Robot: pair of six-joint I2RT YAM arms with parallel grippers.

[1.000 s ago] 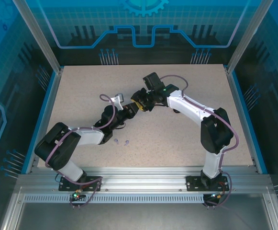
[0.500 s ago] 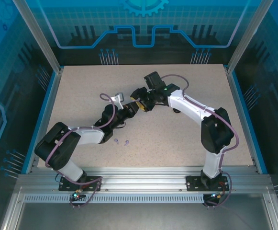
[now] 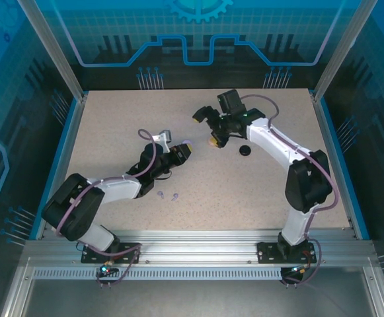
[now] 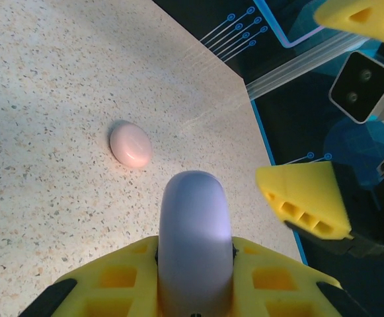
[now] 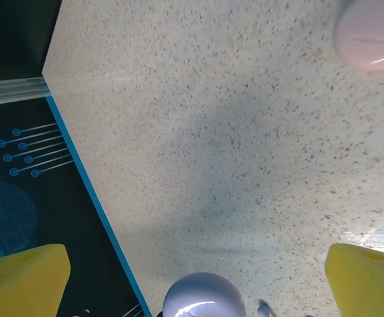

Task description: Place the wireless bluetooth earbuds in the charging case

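My left gripper (image 3: pixel 182 152) is shut on a lilac charging case (image 3: pixel 186 142), which stands up between its yellow fingers (image 4: pixel 119 274) in the left wrist view (image 4: pixel 193 211). My right gripper (image 3: pixel 205 128) is open wide, just right of that case and apart from it. Nothing is between its jaws. In the right wrist view the lilac case (image 5: pixel 203 298) sits low between the spread fingers (image 5: pixel 23 277). Two lilac earbuds (image 3: pixel 167 195) lie on the table near the left forearm.
A pink case (image 4: pixel 131 144) lies on the table beyond the lilac one, also at the top right of the right wrist view (image 5: pixel 370 33). A black case (image 3: pixel 246 150) lies under the right forearm. The table's blue edge (image 5: pixel 89 191) runs nearby.
The right gripper has opened wide and pulled back to the right, away from the lilac case. The left gripper has kept hold of the case and stayed almost where it was.
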